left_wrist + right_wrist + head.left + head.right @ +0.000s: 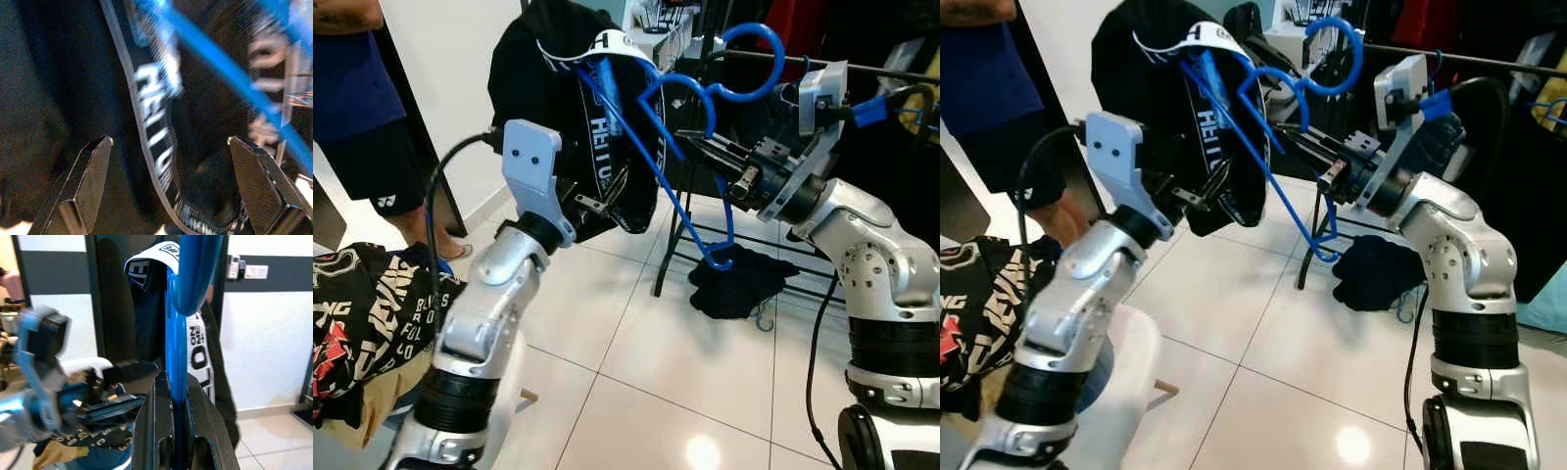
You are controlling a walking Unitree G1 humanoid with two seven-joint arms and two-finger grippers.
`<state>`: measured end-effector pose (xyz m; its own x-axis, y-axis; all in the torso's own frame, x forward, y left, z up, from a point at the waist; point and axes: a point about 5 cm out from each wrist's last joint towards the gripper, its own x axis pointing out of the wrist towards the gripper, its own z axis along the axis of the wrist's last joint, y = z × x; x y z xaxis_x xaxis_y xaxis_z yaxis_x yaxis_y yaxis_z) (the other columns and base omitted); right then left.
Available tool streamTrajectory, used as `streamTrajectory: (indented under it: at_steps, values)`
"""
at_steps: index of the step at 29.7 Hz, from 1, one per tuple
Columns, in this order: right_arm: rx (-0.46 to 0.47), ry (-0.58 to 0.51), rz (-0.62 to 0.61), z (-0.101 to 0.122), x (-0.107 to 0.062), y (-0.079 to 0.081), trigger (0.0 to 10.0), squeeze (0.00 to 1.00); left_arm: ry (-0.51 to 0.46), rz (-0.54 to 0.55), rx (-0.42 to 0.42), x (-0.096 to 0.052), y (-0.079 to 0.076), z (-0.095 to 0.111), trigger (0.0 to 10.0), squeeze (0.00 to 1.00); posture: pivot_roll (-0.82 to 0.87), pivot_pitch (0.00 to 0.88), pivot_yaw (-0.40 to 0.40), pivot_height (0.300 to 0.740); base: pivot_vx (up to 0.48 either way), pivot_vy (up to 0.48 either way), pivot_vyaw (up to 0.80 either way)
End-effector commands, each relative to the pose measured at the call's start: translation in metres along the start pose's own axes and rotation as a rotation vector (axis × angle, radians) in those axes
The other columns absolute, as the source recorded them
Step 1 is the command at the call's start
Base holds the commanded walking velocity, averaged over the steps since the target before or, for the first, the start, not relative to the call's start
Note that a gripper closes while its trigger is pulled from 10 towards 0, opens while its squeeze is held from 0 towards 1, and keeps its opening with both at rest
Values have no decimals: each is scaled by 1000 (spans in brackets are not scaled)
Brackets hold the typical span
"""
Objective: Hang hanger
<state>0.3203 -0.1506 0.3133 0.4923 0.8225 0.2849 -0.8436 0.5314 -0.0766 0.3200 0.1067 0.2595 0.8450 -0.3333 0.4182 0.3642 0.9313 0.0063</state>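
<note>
Left gripper (592,204) centre-left of frame, fingers spread wide, against black garment (548,88) in upper middle. Garment hangs on blue hanger (651,147). Right gripper (695,145) at centre right, clenched on hanger, near rack (862,69) at upper right.

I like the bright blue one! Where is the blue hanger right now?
The blue hanger is up in the middle, pinched in the right gripper, with black shorts draped on it beside the open left gripper.
</note>
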Motion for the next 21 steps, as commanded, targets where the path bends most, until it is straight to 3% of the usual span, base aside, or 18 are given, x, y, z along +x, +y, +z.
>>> streamTrajectory:
  at_steps: [1,8,19,20,21]
  values:
    - [-15,-19,36,8,2,5,10000,0,17,47,7,1,5,-4,10000,0,-110,0,13,740,0,0,0]
    - [-10,-28,62,12,3,10,10000,0,15,147,-29,4,14,-6,10000,0,-112,0,13,740,0,0,0]
    - [-3,-23,75,10,3,13,10000,0,-14,191,-31,8,18,-2,10000,0,-113,0,13,740,0,0,0]
    - [-2,-22,74,9,3,13,10000,0,-21,184,-41,8,18,-2,0,0,-115,0,13,740,0,0,0]
    - [-2,-22,74,9,3,13,10000,0,-21,184,-41,8,18,-2,0,0,-115,0,13,740,0,0,0]
